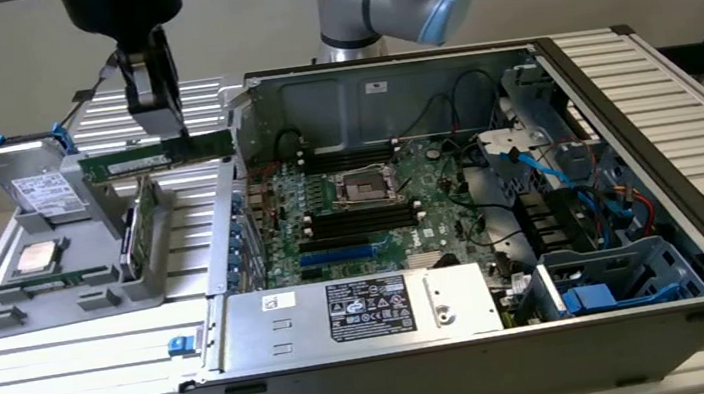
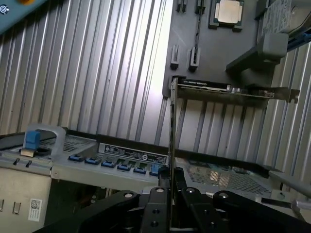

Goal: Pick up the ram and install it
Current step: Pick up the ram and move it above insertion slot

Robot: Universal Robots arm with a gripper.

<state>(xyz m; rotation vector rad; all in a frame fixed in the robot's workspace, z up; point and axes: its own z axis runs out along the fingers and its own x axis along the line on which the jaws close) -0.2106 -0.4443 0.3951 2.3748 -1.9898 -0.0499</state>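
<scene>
So the black two-finger gripper [image 1: 170, 131] is closed on the ram [image 1: 157, 156], the long thin green circuit-board stick with dark chips. It's pinching the top edge roughly mid-length, and the stick hangs level right under the fingers. In the wrist view you see the stick edge-on (basically just a thin line running straight out from between the jaws).

Off to the exterior view's left of the gripper is the grey plastic parts tray [image 1: 17, 314]. A green card with a silver metal bracket [image 1: 136, 239] stands upright in it, just beneath the stick in that view, and a square silver processor chip [image 1: 34, 258] lies further off toward the exterior view's left.

The open black computer case [image 1: 681, 247] sits beside the gripper on the exterior view's right. Its green motherboard [image 1: 386, 193] and long black memory slots [image 1: 355, 219] are well apart from the stick. Everything rests on a ribbed metal table [image 1: 81, 391].
</scene>
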